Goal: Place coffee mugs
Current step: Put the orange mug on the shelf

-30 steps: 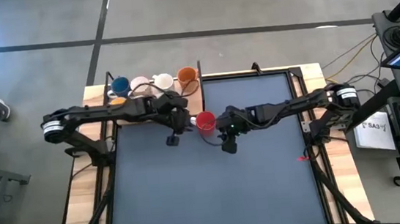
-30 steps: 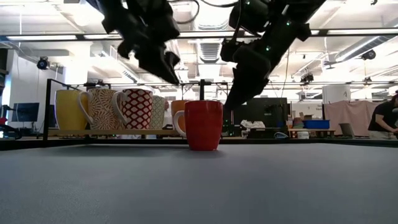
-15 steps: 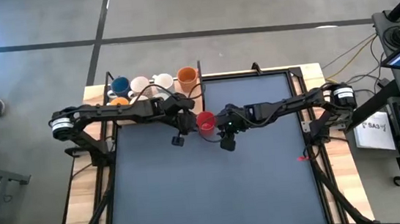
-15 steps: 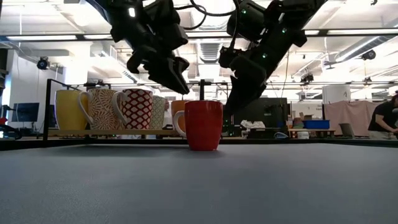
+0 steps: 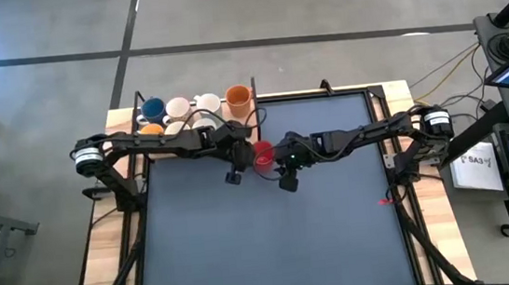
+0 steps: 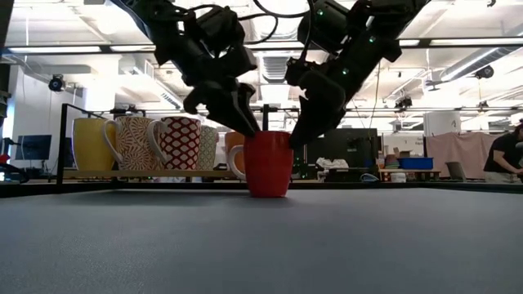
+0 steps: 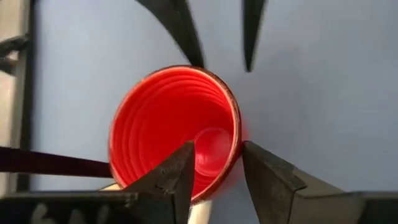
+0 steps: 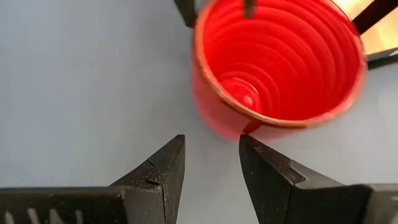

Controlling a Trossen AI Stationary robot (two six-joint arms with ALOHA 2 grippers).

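A red mug (image 5: 262, 154) stands upright on the dark mat, its base on the mat in the low view (image 6: 268, 164). My left gripper (image 7: 217, 149) is open and comes down at the mug's left rim, one finger inside the cup and one outside the wall. My right gripper (image 8: 211, 140) is open and hovers just off the mug's right side (image 6: 298, 135), with nothing between its fingers. More mugs (image 5: 179, 108), blue, white and orange, sit in a rack at the table's far left. My left gripper straddles the red mug's rim (image 7: 235, 134) from above, slanting in from the table's left, with one finger (image 7: 181, 171) inside and one (image 7: 266, 177) outside. Whether either finger touches the wall, I cannot tell. The mug stands upright on the mat.
The wire rack (image 6: 62, 139) on the wooden board at the far left holds yellow and patterned mugs (image 6: 180, 141) in the low view. The two arms nearly meet over the mat's middle. The near half of the mat (image 5: 274, 244) is bare. A person (image 6: 500, 155) stands far back in the room.
My left gripper has moved toward the table's right and down, onto the red mug; its fingers now straddle the rim. My right gripper has hardly moved, staying by the mug's right side. The mug has stayed where it was.
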